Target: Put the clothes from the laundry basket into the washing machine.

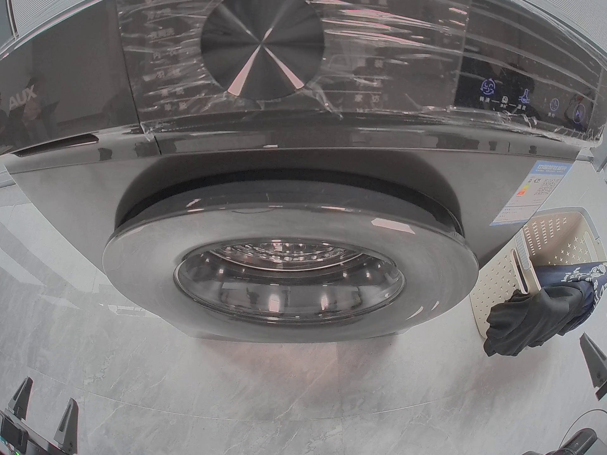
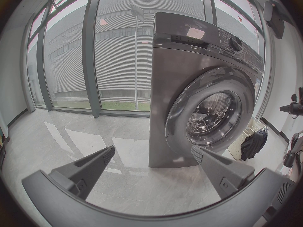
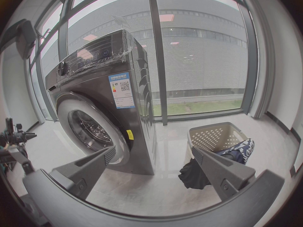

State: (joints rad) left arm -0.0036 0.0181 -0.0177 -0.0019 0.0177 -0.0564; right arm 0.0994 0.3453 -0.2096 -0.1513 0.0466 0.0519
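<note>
Grey marble-look floor runs to tall windows at the back of the room. Washing machine stands dead ahead, 12 o'clock in head view, w/ its round door shut flat against the front. Control knob above sits under clear wrap. Through the glass only bare drum metal shows, no cloth as far as I can tell.

Laundry basket, cream perforated plastic, sits on the floor just beside the machine on the robot's right, approx 3–4 o'clock. Black garment hangs over its near rim, spilling outward toward the floor. Blue patterned garment lies inside, touching the black one.

Left gripper is low at 7–8 o'clock, fingers spread wide, nothing between them. Right gripper is low at 4–5 o'clock, also spread wide & empty, near the basket but apart from it.

Progress: basically zero. Both clothes items are in/on the basket, door not yet opened, neither gripper on anything. Remaining, prob: open door, grab black garment (likely easiest, since it overhangs the rim), carry it to the drum, then same for the blue one. More clothes deeper in the basket? Can't tell, interior mostly hidden.
</note>
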